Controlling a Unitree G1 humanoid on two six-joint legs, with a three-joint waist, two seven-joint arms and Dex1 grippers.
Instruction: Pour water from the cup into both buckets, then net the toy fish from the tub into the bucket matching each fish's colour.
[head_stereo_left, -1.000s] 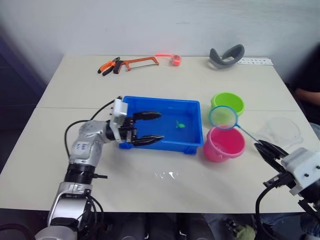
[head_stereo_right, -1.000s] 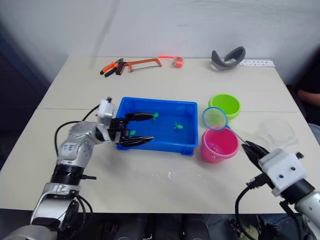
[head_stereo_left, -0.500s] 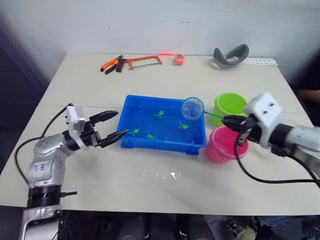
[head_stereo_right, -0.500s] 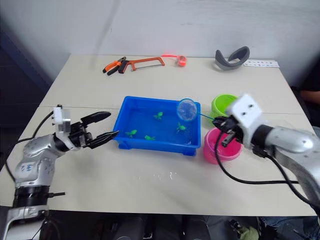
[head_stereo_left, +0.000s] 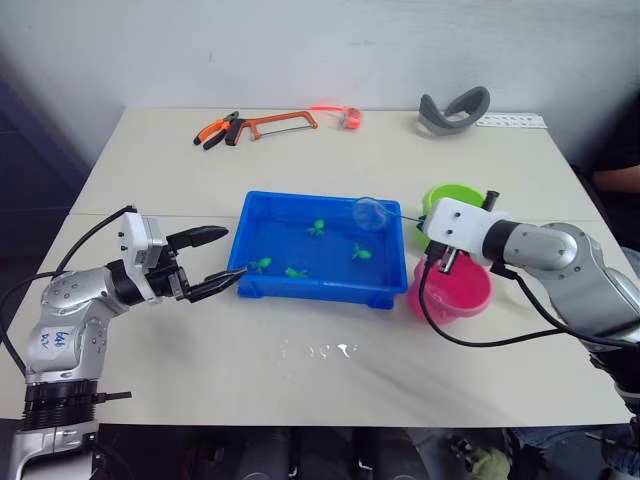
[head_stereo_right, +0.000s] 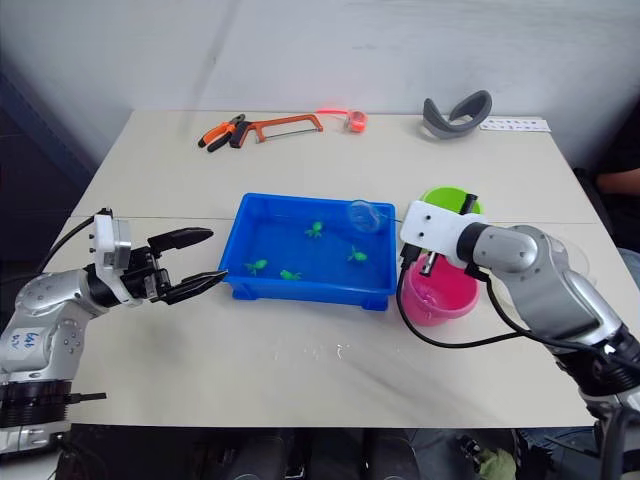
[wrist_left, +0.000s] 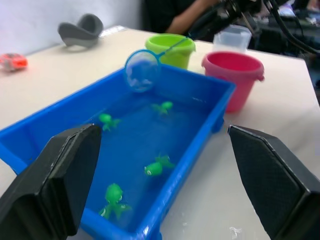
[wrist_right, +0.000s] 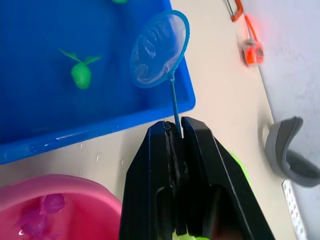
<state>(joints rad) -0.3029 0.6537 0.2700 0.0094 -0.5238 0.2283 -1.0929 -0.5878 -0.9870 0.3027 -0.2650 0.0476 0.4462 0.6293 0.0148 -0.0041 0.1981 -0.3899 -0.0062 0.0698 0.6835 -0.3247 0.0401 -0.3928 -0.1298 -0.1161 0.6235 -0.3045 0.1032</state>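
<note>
The blue tub (head_stereo_left: 320, 292) holds water and several green toy fish (head_stereo_left: 295, 272). My right gripper (wrist_right: 175, 131) is shut on the thin handle of a small blue net (head_stereo_left: 370, 212), whose hoop hangs over the tub's far right corner. The pink bucket (head_stereo_left: 470, 300) stands just right of the tub below my right wrist, with pink fish (wrist_right: 45, 210) inside it. The green bucket (head_stereo_left: 440, 192) stands behind it. The clear cup (wrist_left: 231, 37) stands beyond the pink bucket. My left gripper (head_stereo_left: 235, 252) is open and holds nothing, just left of the tub above the table.
A hacksaw (head_stereo_left: 275, 124), pliers (head_stereo_left: 215, 133) and a small red-orange item (head_stereo_left: 350, 118) lie at the table's far edge, with a grey curved object (head_stereo_left: 455, 108) to their right. Water drops (head_stereo_left: 320, 350) lie in front of the tub. A person's arm (head_stereo_left: 615, 185) shows at the right.
My left gripper has drawn back out of the tub to its left side. My right arm has swung the net from above the pink bucket to over the tub.
</note>
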